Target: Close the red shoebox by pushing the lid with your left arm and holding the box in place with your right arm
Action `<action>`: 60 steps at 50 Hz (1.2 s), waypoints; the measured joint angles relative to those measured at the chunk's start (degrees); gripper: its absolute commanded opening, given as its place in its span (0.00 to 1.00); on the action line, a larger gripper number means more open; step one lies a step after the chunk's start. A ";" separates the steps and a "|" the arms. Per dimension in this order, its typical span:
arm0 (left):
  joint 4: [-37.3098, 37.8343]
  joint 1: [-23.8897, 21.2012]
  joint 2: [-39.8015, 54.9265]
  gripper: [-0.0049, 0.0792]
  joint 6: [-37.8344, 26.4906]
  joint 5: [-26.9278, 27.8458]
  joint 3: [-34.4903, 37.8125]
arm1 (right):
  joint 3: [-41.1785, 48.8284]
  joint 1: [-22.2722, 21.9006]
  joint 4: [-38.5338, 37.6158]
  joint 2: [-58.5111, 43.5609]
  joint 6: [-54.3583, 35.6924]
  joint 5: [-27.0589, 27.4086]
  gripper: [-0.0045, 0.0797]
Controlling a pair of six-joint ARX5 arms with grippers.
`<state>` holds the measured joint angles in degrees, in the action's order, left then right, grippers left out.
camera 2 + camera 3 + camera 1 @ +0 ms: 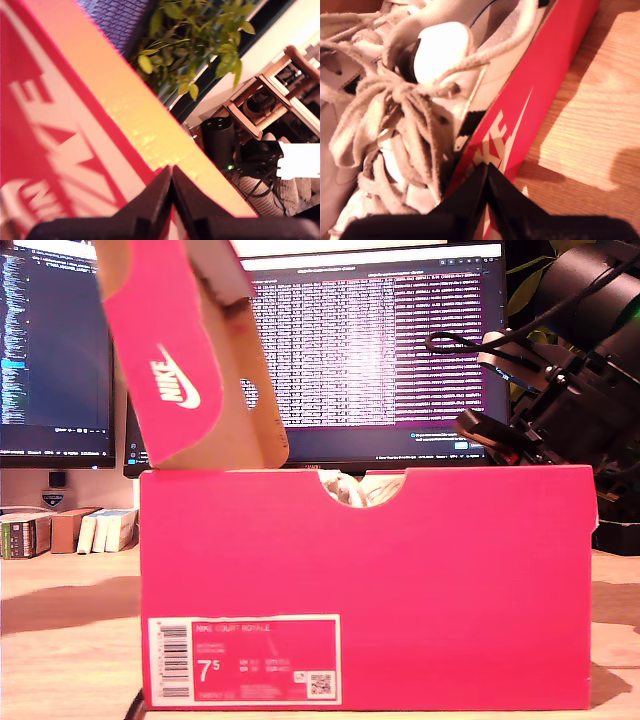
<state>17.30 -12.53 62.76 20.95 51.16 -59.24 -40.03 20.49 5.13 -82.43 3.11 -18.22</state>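
Exterior view, left to right: a row of small books (70, 531) stands on the desk (60, 640) at the exterior view's left, under a monitor (55, 350); the red shoebox (400, 580) fills the centre, its size label (245, 660) facing the camera; its lid (175, 370) stands raised, hinged at the box's end toward the exterior view's left, Nike swoosh outward (so the box is not yet closed); a white sneaker (362, 488) shows through the notch in the front wall; a black robot arm (560, 390) hangs at the exterior view's right, which arm cannot be told from this view.

First wrist view: my first claw (171, 172) is clenched, its tips together and holding nothing, right at the edge of the lid, whether touching cannot be told; this placement would suit a push on the lid, judging by the task; a potted plant (200, 40) stands beyond.

Second wrist view: my second claw (486, 170) is likewise clenched and empty-tipped, poised at the box's upper rim beside the laces (395, 115) of the sneaker, presumably to pin the box against sliding.
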 measured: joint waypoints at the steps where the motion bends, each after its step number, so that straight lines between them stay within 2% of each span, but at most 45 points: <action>1: -1.31 -0.70 0.00 0.04 0.00 -1.75 0.13 | 0.00 -0.20 -0.02 0.00 0.00 -0.39 0.04; 7: -7.98 -5.11 0.02 0.04 0.22 -9.40 0.98 | -0.04 -0.59 -0.46 0.00 -0.15 -1.64 0.04; 12: -14.73 -8.44 1.84 0.04 -1.57 -23.45 2.58 | -0.42 -1.36 -1.01 0.00 -0.24 -2.21 0.04; 15: -17.88 -9.88 3.08 0.04 -1.90 -29.57 4.00 | -0.68 -2.36 -1.07 0.00 -0.31 -2.34 0.04; 16: -18.91 -10.36 3.23 0.04 -6.69 -32.39 4.39 | -0.79 -2.69 -1.07 0.00 -0.35 -2.38 0.04; 19: -21.66 -11.80 3.30 0.04 -6.91 -38.12 5.07 | -1.11 -3.56 -1.11 0.00 -0.39 -2.43 0.04; 20: -22.82 -12.26 3.19 0.04 -12.11 -39.10 5.07 | -1.20 -3.87 -1.14 0.00 -0.42 -2.43 0.04; 22: -24.33 -13.18 2.47 0.04 -12.11 -42.62 5.05 | -1.27 -4.46 -1.22 0.00 -0.42 -2.43 0.04; 23: -24.57 -13.66 1.88 0.04 -15.54 -44.17 5.05 | -1.27 -4.70 -1.20 0.00 -1.05 -2.36 0.04; 26: -23.21 -15.02 -0.57 0.04 -15.65 -48.41 5.05 | -1.27 -5.66 -0.87 0.00 -1.31 -1.84 0.04; 34: -12.17 -15.45 -6.05 0.04 -16.85 -51.39 4.68 | -2.36 -8.44 4.79 0.00 -4.72 2.67 0.04; 40: -4.63 -15.17 -5.07 0.04 -16.85 -51.65 4.61 | -5.01 -9.64 8.83 0.00 -6.78 4.59 0.04; 46: -0.85 -15.17 -3.67 0.04 -16.85 -51.63 4.63 | -9.29 -9.53 11.78 0.00 -7.50 4.76 0.04; 49: -0.55 -15.19 -3.74 0.04 -16.85 -51.63 4.61 | -11.56 -9.51 12.96 0.00 -7.45 2.86 0.04; 54: -0.46 -15.17 -3.89 0.04 -16.85 -51.63 4.61 | -15.10 -8.90 13.97 0.00 -5.14 -3.91 0.04; 60: 0.26 -15.17 -3.89 0.04 -16.85 -51.63 4.61 | -17.42 -6.08 13.94 0.02 -4.42 -7.72 0.04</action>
<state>17.56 -27.70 58.87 4.10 -0.47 -54.63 -57.45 14.41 19.07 -82.41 -1.30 -25.93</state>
